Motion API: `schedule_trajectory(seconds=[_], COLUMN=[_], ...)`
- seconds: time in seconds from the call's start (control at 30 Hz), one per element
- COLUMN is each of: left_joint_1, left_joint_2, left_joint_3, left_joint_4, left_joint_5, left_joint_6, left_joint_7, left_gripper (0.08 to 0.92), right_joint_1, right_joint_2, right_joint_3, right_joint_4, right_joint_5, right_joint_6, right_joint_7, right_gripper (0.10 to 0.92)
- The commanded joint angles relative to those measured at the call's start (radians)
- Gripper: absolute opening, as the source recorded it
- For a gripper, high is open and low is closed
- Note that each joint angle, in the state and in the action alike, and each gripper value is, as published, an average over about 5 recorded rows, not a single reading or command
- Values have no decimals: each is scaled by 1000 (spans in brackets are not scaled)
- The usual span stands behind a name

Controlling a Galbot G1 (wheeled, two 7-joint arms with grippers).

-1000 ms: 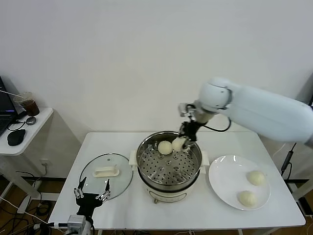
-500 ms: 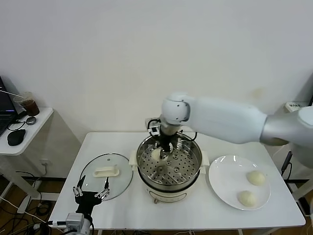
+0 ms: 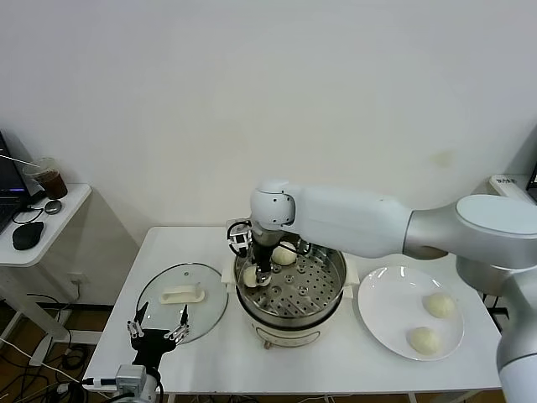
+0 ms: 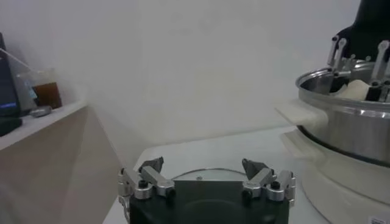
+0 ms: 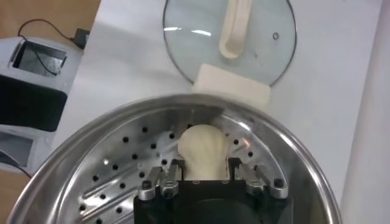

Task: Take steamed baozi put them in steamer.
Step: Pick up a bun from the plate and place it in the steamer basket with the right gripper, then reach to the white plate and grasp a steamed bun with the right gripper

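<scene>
A: Currently reaching into the steamer (image 3: 290, 285) from above: right gripper (image 3: 256, 274), at the pot's left inner wall.

B: Fingers?

A: Opening around a bao (image 5: 202, 148), one finger on each side; bun sitting low over the perforated floor on the side nearest the lid (image 5: 230, 38). Whether touching the floor: cannot tell.

B: Other buns?

A: Resting inside the steamer toward the back, just beside the gripper: second bao (image 3: 284, 255). Lying well apart from the pot on the plate (image 3: 379, 315), at the table's right side: two more, far bao (image 3: 439, 305) and near bao (image 3: 423, 339), close together but not touching.

B: Left gripper?

A: Hanging parked at the table's (image 3: 210, 344) front-left edge: left gripper (image 3: 157, 333), fingers spread wide, holding nothing, poised over the near rim of the lid.

B: Lid position?

A: Lying flat on the table just left of the steamer, white handle up, its edge next to the steamer's white side handle (image 5: 231, 92).

B: Surroundings?

A: Standing left of the table: small side desk (image 3: 40, 227) carrying a cup (image 3: 50, 179) of dark drink and a mouse (image 3: 28, 234).
</scene>
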Motion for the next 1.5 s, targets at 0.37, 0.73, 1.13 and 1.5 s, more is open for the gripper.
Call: schedule_trajectory(seconds=[0.37, 0.73, 1.13, 1.5], left_joint_1=[-1, -2, -17, -9], left_joint_2=[-5, -5, -7, -10], left_joint_3=[2, -3, -8, -19], left_joint_4=[-2, -7, 9, 19], left_joint_5=[1, -1, -3, 5], left_joint_6=[0, 4, 11, 13], left_joint_7=[2, 6, 10, 11], left_gripper=[823, 823, 823, 823], right_joint_1=[19, 199, 183, -168], right_joint_2=[-42, -406, -839, -955], right_joint_3=[12, 86, 23, 216], right_joint_4=[47, 193, 283, 344], right_joint_5=[-8, 20, -142, -383], right_joint_6=[3, 123, 347, 434], right_joint_7=[-2, -92, -258, -317], right_gripper=[744, 823, 823, 823])
